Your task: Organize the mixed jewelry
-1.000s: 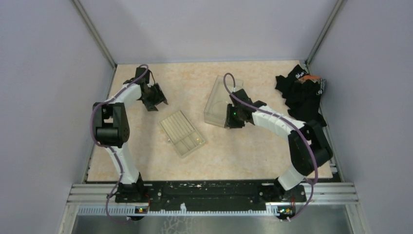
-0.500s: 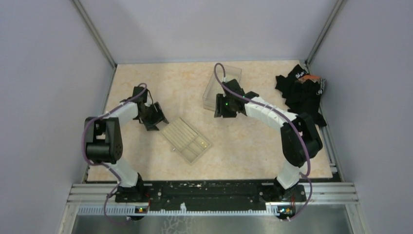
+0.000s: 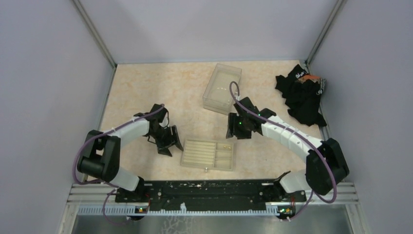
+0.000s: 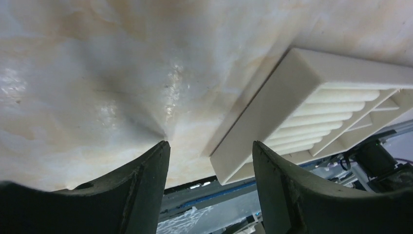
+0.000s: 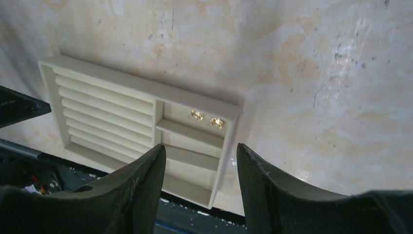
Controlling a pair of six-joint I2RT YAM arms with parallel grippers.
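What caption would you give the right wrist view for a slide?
Open right gripper frames a beige compartmented tray with two small gold pieces in one compartment.

1. Top external: high on the near side, whole tabletop [image 3: 146,87] below.
2. Left wrist: low, close, past left hand [image 4: 209,146], seemingly facing the near edge.
3. Right wrist: close, looking down. All three share the tray [image 3: 208,154].

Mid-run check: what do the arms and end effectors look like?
The left arm and right arm have white links between black joints, each trailed by a looping purple cable. The left end effector and right end effector are black, with two broad tapering fingers. A green light shows at the right wrist.
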